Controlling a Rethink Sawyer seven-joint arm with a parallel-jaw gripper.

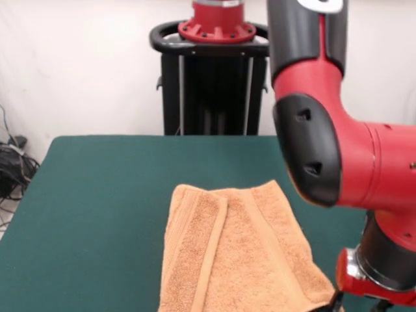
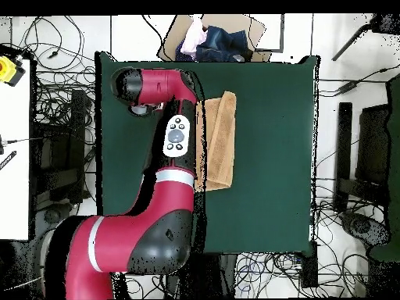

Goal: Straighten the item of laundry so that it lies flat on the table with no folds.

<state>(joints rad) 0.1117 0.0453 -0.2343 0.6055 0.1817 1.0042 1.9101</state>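
- The towel (image 1: 237,253) lies folded over on itself, a broad, roughly four-sided piece, on the green worktop (image 1: 97,214), reaching towards the edge opposite the robot; straightening looks barely begun.
- The arm (image 2: 176,141) hangs over the towel's one long side.
- The end effector is hidden at the picture's bottom edge; I can't tell its opening or whether it holds cloth.
- Next, I'd judge: catch the upper layer's edge and draw it sideways.

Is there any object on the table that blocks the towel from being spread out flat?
Nothing visible does. The towel lies folded on the green table, and no other object rests on the cloth around it in either view. Only the robot's own arm hangs above the towel's one side in the overhead view.
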